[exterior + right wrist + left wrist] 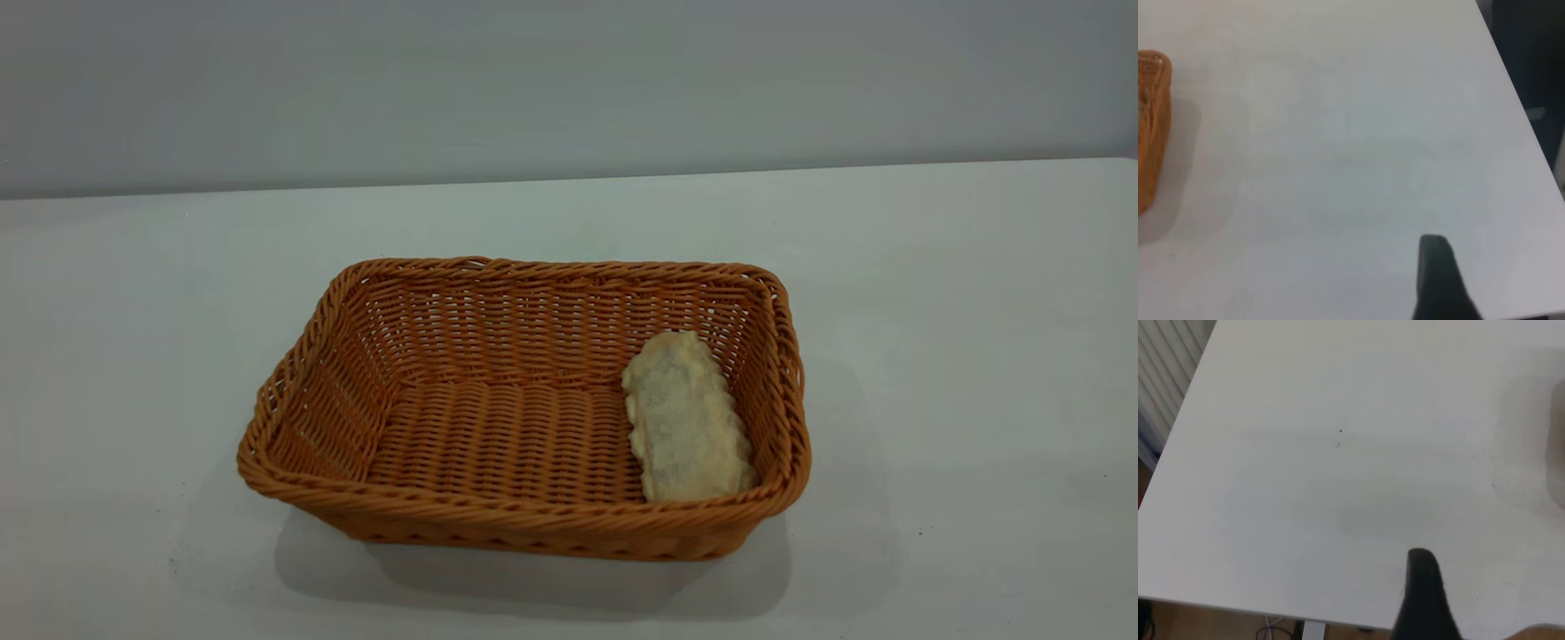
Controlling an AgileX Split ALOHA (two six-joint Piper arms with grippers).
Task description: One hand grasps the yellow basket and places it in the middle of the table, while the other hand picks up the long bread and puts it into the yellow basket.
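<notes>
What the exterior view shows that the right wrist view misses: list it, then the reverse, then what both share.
Only the exterior view shows the long bread, pale side up, lying inside the yellow basket by its right wall, and the wall behind. Only the right wrist view shows one dark finger of the right gripper above bare tabletop, and the table's edge. Both show the table and the basket.
</notes>
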